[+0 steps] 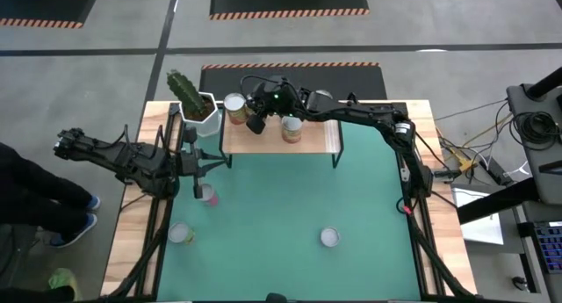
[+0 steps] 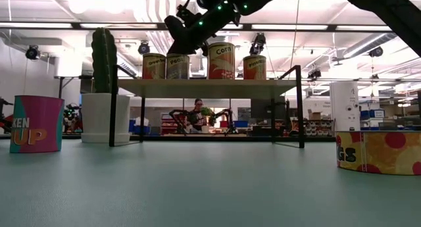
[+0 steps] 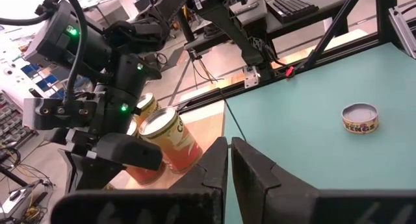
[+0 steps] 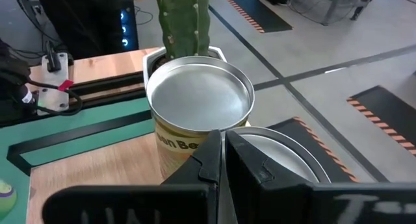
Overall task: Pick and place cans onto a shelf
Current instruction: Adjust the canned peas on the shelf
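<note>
The shelf point(image 1: 320, 138) stands at the table's far edge. In the low view it carries several cans, among them a tall "Corn" can point(image 2: 221, 60) and a shorter one point(image 2: 254, 67). My right gripper point(image 4: 221, 152) is shut just above the cans at the shelf's left part, over one silver top point(image 4: 286, 152) and next to a bean can point(image 4: 198, 100). Loose cans stand upright on the mat: a pink one point(image 1: 205, 194), one near the front left point(image 1: 181, 234), and one at the front middle point(image 1: 329, 238). My left gripper point(image 3: 229, 160) waits shut at the table's left, holding nothing. My right gripper's shut fingertips point(image 4: 211, 160) stand over the rim of a can's silver top point(image 4: 296, 149), slanting down from the table's right side. I cannot tell whether they touch it. Nothing sits between the fingers.
A cactus in a white pot point(image 1: 198, 105) stands on the table right beside the shelf's left end, close to my right gripper. The green mat point(image 1: 290, 206) lies open between the loose cans. Black frame rails run along both table sides.
</note>
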`<move>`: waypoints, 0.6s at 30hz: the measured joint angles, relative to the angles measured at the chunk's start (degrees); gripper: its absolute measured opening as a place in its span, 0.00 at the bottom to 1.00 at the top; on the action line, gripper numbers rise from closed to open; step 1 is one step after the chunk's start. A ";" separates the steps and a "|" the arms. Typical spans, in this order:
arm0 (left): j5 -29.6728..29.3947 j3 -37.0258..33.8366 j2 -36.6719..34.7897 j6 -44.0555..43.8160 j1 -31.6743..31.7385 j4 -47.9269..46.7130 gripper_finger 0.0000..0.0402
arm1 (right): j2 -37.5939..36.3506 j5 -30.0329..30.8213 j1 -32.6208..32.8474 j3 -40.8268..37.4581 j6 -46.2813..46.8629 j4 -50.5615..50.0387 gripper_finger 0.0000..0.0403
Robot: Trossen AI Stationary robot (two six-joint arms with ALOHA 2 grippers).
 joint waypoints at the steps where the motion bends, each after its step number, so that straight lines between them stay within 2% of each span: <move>1: 0.00 0.00 -0.01 0.00 0.00 0.00 0.01 | 0.00 -0.03 0.00 0.00 -0.04 0.11 0.03; 11: 0.00 0.00 -0.02 0.02 0.00 0.00 0.01 | -0.01 0.39 0.00 0.34 -0.41 -0.26 0.03; 18: 0.01 0.00 -0.01 0.02 0.00 0.00 0.01 | -1.84 0.45 0.08 2.34 -0.74 -4.50 0.03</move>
